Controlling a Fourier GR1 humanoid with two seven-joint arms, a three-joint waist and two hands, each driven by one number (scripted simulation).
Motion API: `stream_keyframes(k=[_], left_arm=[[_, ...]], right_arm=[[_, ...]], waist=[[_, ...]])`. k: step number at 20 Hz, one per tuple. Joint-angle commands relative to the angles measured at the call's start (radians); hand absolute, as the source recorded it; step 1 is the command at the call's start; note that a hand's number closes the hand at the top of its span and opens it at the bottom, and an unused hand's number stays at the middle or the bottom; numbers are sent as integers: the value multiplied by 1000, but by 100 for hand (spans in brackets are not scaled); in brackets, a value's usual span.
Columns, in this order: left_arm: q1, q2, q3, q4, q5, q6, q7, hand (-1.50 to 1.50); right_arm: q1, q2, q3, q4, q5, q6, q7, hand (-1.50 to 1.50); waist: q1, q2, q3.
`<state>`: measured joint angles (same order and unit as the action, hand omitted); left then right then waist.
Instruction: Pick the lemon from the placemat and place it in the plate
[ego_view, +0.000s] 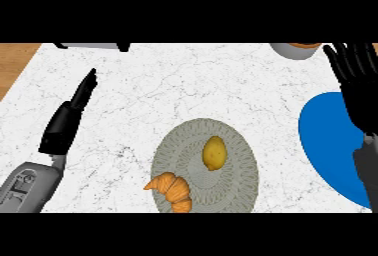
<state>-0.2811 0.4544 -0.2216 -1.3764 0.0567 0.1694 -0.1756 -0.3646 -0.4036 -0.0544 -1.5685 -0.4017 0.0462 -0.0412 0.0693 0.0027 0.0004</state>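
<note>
Kitchen indicated by white marble counter (207, 80); woven placemat (240, 172) at 6 o'clock set with lemon (214, 152) and croissant (174, 191); blue plate (325, 145) at 3 o'clock.

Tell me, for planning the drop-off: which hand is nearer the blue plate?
Right. The right hand overlaps the blue plate; the left hand lies far left, beyond the placemat.
</note>
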Motion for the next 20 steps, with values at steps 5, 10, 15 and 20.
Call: stream_keyframes(k=[5, 10, 15, 20], left_arm=[[185, -132, 29, 122, 143, 27, 194, 0], [228, -197, 16, 100, 218, 4, 252, 0], [267, -219, 14, 57, 236, 14, 280, 0], [277, -204, 24, 47, 228, -6, 286, 0]], right_arm=[[-6, -4, -26, -34, 208, -282, 63, 150], [164, -45, -56, 13, 491, -570, 123, -150], [372, 203, 141, -222, 660, -782, 49, -150], [522, 145, 268, -453, 878, -752, 292, -150]], waist=[[-73, -3, -6], [-114, -12, -6], [-93, -13, -2], [-86, -9, -3]])
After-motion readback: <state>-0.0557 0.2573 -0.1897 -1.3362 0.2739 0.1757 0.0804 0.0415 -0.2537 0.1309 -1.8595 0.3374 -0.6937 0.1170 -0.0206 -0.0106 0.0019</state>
